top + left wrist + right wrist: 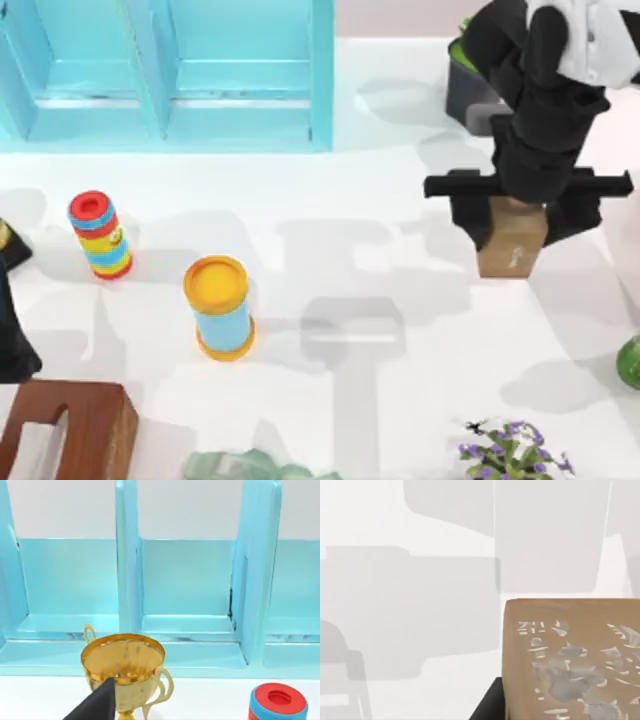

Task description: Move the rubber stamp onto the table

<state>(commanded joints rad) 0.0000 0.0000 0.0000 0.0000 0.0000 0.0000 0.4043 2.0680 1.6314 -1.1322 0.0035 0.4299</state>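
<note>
Brown wood piece: I see a big dark-brown wood piece at the near left corner of the table.
Green glass thing: a pale green glassy thing lies at the near edge, a bit right of the wood piece.
Purple flowers: a small plant with purple flowers sits at the near right.
Green ball: a round green thing peeks in at the right edge.
My left arm: it is parked at the left edge of the table, dark and low. I cannot tell how its fingers stand.
Gold cup: from my left wrist I see a shiny gold cup close by, with the blue cabinet behind it.
Blue can: a blue can with a yellow top stands left of the middle.
Striped tower: a red-topped striped tower stands left of the blue can and a little farther back.
Rubber stamp: the tan rubber stamp is held in the air above the right side of the table, upright, with a pale mark on its near face. My right wrist sees that marked face up close, with white table beyond it.
My right gripper: the right gripper is right on top of the stamp, and its black fingers are clamped on the top part of it.
Dark pot: a dark pot with a green plant sits far right, behind my right arm.
Blue cabinet: the light-blue cabinet stands at the far left.
</note>
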